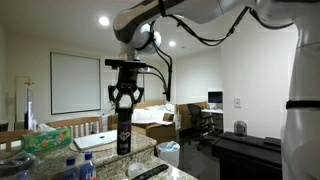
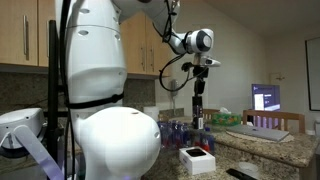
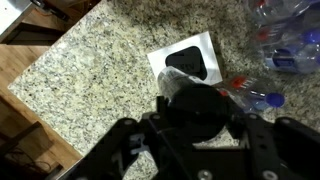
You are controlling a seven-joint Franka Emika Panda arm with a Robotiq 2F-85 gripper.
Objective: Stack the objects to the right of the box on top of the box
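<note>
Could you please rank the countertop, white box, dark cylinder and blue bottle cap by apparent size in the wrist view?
1. countertop
2. white box and dark cylinder: alike, cylinder nearest camera, unranked
3. blue bottle cap

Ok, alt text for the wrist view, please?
The gripper grips the dark cylinder, seen from above, over a granite counter. Just beyond lies the white box with a black top; blue-capped bottles crowd the right edge.
</note>
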